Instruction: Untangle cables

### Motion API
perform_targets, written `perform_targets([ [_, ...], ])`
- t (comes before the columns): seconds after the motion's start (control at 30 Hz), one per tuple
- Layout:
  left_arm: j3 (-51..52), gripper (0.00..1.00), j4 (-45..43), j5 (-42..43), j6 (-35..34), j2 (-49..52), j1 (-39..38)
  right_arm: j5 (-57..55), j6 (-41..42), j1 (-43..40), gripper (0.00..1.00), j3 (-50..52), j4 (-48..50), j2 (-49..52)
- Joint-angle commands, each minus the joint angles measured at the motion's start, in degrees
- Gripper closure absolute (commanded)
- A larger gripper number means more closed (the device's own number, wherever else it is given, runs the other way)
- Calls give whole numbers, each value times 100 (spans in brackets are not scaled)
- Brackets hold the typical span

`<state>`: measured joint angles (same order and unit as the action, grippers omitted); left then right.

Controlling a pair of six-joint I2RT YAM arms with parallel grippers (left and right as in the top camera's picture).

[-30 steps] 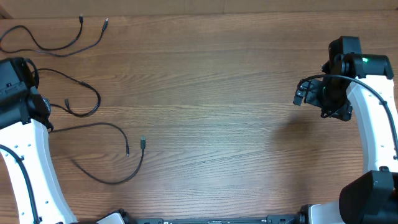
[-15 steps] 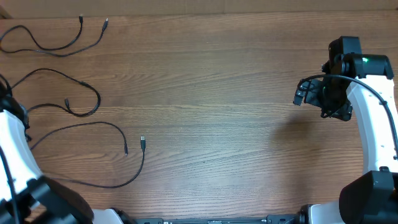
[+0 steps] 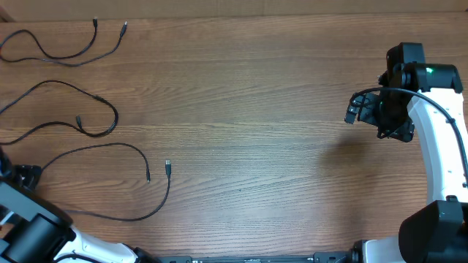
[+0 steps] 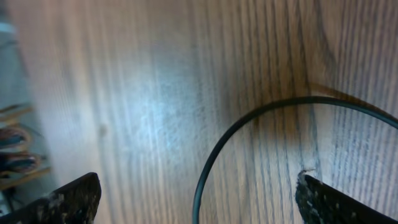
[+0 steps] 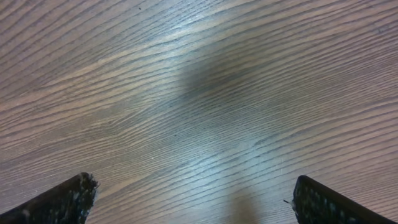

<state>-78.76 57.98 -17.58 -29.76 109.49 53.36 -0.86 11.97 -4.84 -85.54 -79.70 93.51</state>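
Observation:
Three black cables lie apart on the left of the wooden table: one at the back (image 3: 72,63), a looped one (image 3: 113,113) below it, and a long one (image 3: 110,145) nearest the front. My left gripper (image 3: 29,175) is low at the front left edge, beside that long cable's left bend. In the left wrist view the cable (image 4: 249,118) arcs across the wood and runs down between the wide-apart fingertips (image 4: 68,199), untouched; the left gripper (image 4: 199,205) is open. My right gripper (image 3: 362,109) hovers at the far right, open (image 5: 199,202) over bare wood.
Small plugs of the long cable (image 3: 167,166) lie near the table's left middle. The table edge and arm bases run along the front (image 3: 248,258). The left table edge with clutter beyond it shows in the left wrist view (image 4: 15,124).
My left gripper has opened and let go of the long cable, and the left arm has swung from mid-left down to the front left corner. The right arm has not moved.

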Motion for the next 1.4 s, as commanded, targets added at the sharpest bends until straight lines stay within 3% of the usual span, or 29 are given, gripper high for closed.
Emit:
perform_targets([
  [0.0, 42, 0, -142, 1187, 826, 186, 122, -55, -7, -17, 0, 9, 9, 7],
  [0.17, 42, 1, -330, 1508, 1147, 350, 136, -57, -7, -17, 0, 9, 9, 7],
  [0.23, 42, 12, -337, 1458, 1182, 398, 136, -57, -7, -17, 0, 9, 9, 7],
  [0.27, 42, 22, -332, 1357, 1185, 409, 136, -57, -7, -17, 0, 9, 9, 7],
  [0.3, 42, 39, -315, 1132, 1182, 413, 138, -57, -7, -17, 0, 9, 9, 7],
  [0.33, 42, 46, -308, 960, 1185, 413, 138, -57, -7, -17, 0, 9, 9, 7],
  [0.4, 37, 53, -264, 407, 1250, 411, 136, -57, -7, -17, 0, 9, 9, 7],
  [0.47, 35, 69, -258, 114, 1381, 411, 136, -57, -7, -17, 0, 9, 9, 7],
  [0.57, -15, 77, -326, 87, 1390, 411, 136, -57, -7, -17, 0, 9, 9, 7],
  [0.7, -284, 96, -339, 83, 1408, 411, 136, -57, -7, -17, 0, 9, 9, 7],
  [1.17, -1663, 96, -238, 37, 1818, 411, 149, -57, -7, -17, 0, 9, 9, 7],
  [1.37, -1681, 96, -382, -844, 1770, 411, 216, -57, -7, -17, 0, 9, 9, 7],
])
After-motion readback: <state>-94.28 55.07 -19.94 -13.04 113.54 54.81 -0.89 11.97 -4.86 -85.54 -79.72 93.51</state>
